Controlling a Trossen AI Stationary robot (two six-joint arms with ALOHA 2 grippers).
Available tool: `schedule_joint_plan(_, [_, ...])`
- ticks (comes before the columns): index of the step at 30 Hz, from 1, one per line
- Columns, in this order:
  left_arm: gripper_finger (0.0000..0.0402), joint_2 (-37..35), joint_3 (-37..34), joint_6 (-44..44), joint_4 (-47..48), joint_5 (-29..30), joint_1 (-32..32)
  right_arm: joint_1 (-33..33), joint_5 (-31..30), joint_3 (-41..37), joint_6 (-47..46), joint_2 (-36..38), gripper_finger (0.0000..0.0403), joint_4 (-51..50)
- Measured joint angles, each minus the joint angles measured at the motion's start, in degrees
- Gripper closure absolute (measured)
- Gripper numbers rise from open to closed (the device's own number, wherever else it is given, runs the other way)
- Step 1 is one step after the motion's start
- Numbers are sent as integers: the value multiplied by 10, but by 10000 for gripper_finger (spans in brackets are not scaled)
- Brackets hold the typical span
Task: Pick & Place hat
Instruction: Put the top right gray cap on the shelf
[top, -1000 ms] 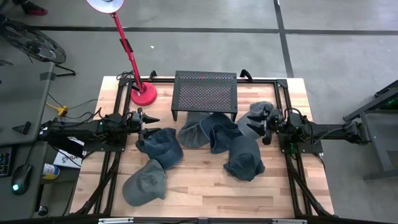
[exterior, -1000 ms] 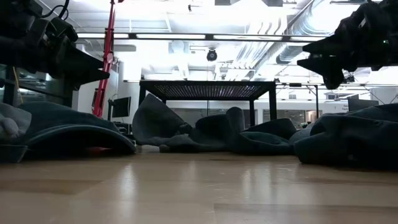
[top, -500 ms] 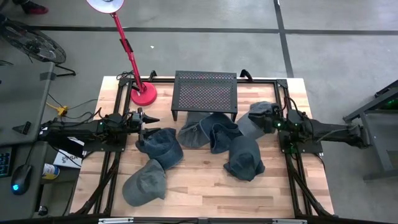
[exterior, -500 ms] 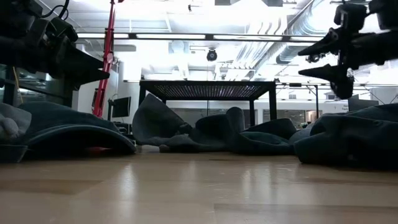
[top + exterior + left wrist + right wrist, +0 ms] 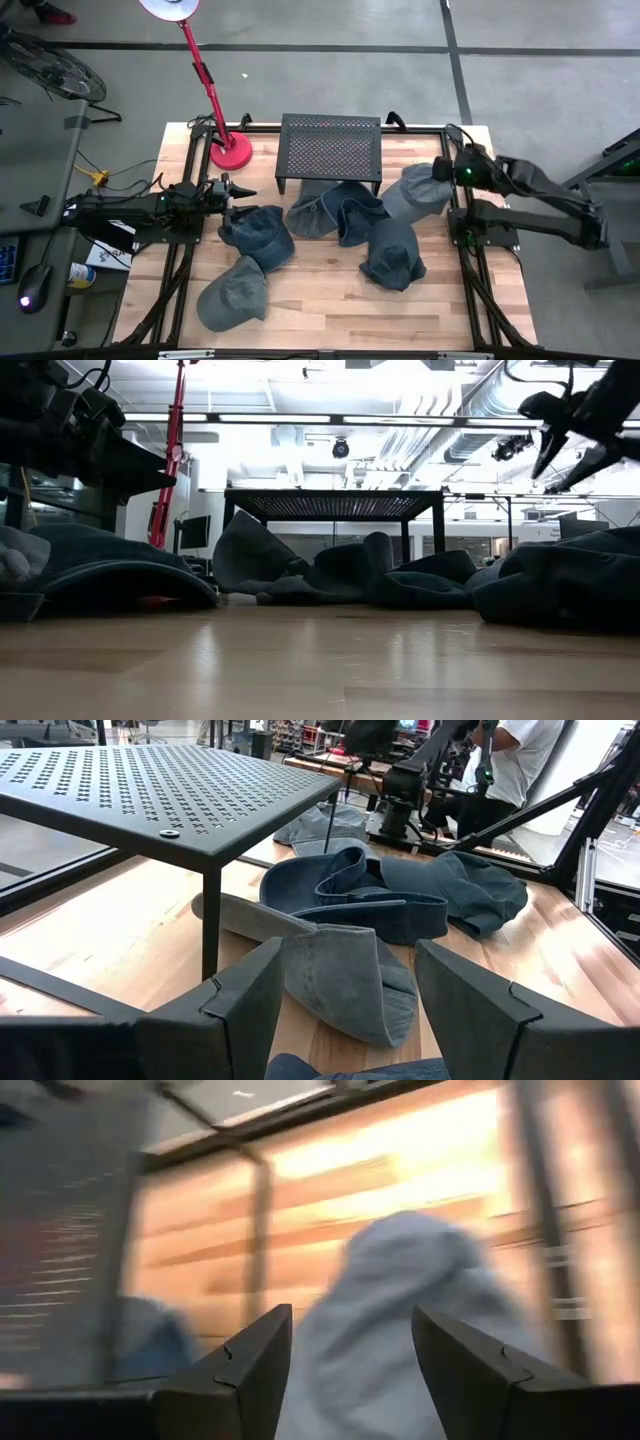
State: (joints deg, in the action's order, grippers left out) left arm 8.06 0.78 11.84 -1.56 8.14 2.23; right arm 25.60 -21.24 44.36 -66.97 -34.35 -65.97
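Both sets of jaws stand apart and hold nothing. On the right gripper (image 5: 447, 172) the gap shows plainly in its own wrist view, with a blue-grey hat (image 5: 400, 1320) lying directly ahead between the two dark fingers (image 5: 235, 1370) but lower down, not touched. From above, that gripper hangs over the right rear part of the tabletop (image 5: 320, 300), at the far edge of the same hat (image 5: 413, 192), which rests flat on the wood just beside the black frame rail. In the low view the right gripper (image 5: 572, 445) is raised well clear of the hat (image 5: 560, 585) beneath it.

The left gripper (image 5: 238, 190) waits raised at the left side, its jaws spread, pointing toward the middle. A denim hat (image 5: 258, 235) lies right under and just ahead of it. Its wrist view looks past the fingers (image 5: 240, 1005) to a folded hat (image 5: 335, 970) near the leg of the perforated black stand (image 5: 150, 790).

More hats crowd the centre: two overlapping ones (image 5: 335, 212) partly under the stand (image 5: 331, 146), another (image 5: 392, 254) nearer the front, and one (image 5: 233, 292) at the front left. A red lamp (image 5: 228, 150) stands at the rear left corner.
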Motion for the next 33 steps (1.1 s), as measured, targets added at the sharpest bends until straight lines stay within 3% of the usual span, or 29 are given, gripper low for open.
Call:
schedule_joint_plan(6, [181,0,0,0,0,0,0,56,3,109,61,-136,195,-134])
schedule_joint_plan(11, [181,0,0,0,0,0,0,103,27,155,140,-234,164,-162])
schedule_joint_plan(18, [181,0,0,0,0,0,0,154,110,158,185,-327,104,-165])
schedule_joint_plan(33, [181,0,0,0,0,0,0,248,107,158,227,-441,99,-168])
